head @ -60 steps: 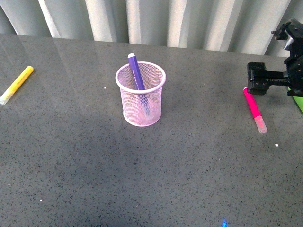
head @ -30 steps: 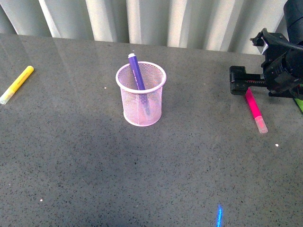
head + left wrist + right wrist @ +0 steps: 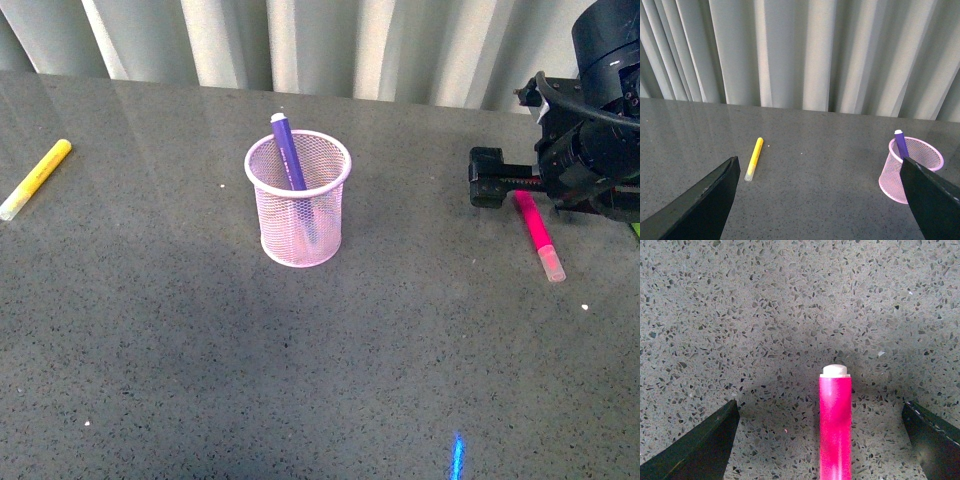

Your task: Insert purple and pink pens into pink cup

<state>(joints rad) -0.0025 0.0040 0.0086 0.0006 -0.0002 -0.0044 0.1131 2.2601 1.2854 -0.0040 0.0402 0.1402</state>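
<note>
Front view: we see the cup (image 3: 292,238) standing in the middle of the table (image 3: 180,340) with the purple pen (image 3: 288,155) already in it, leaning on the far rim, so half the task looks done. The pink pen (image 3: 537,232) lies flat on the table, well to the cup's right. Our right gripper (image 3: 520,183) hangs over its far end. A yellow marker (image 3: 36,178) lies far off to the left and is not ours to move.

Left wrist view: our left gripper (image 3: 817,210) is spread wide and holds nothing. It is above the table, with the yellow marker and the cup both ahead of it.

Right wrist view: the two fingers (image 3: 700,450) stand wide apart on either side of the pink pen's blunt end. Neither touches it, and nothing is gripped.

We judge the step in hand to be the grasp of the pink pen. Next we should settle lower, close on the barrel and lift. Then we carry the pen over the cup and tip it upright, so it drops in beside the purple pen.
</note>
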